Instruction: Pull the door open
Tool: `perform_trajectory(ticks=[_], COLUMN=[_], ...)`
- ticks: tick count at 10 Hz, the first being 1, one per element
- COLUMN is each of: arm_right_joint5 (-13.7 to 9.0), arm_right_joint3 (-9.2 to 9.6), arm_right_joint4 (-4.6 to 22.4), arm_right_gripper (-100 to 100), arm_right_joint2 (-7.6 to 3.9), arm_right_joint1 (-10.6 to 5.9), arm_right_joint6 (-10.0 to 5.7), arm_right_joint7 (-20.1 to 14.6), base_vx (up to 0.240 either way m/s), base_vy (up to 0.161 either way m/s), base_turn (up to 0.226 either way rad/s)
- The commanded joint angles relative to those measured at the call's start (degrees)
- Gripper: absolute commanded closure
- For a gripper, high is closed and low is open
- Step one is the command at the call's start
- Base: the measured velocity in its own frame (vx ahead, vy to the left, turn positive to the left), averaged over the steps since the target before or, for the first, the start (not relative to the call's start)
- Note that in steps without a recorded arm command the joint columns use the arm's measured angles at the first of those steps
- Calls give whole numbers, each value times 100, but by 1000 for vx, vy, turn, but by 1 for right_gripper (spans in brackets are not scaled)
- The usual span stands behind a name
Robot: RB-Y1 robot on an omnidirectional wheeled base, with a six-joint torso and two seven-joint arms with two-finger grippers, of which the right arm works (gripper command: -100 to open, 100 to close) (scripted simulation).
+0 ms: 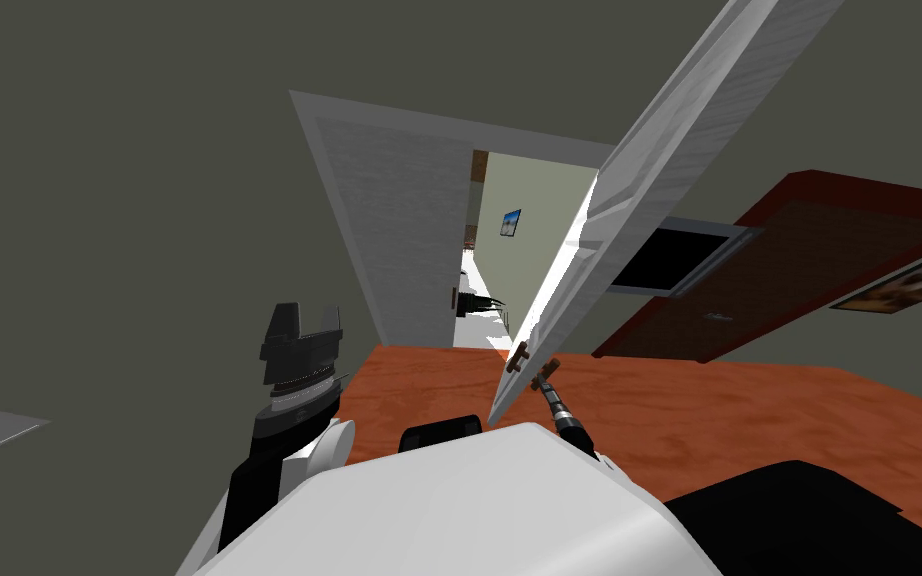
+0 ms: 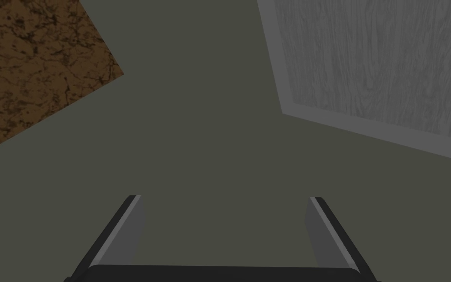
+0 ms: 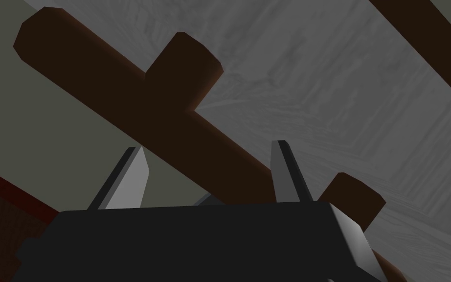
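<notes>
Door ajar; its brown handle crosses between the right end effector's wide-spread fingers, not clamped.

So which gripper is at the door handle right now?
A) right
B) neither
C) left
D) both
A: in the right wrist view the brown handle bar crosses just ahead of the right gripper, against the grey door. The left gripper stands open, off to the left of the door, with nothing between its fingers.
</notes>
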Motion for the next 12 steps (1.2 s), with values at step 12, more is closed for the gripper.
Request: perform_trajectory(ticks=[12], arm_right_joint5=[-17], arm_right_joint3=[93], arm_right_joint4=[42], arm_right_gripper=[100], arm_right_joint2=[5], arm_right_joint1=[-78], arm_right_joint6=[-37], arm_right_joint7=[-281], base_vx=[-15], base_vy=[-15], base_turn=[7])
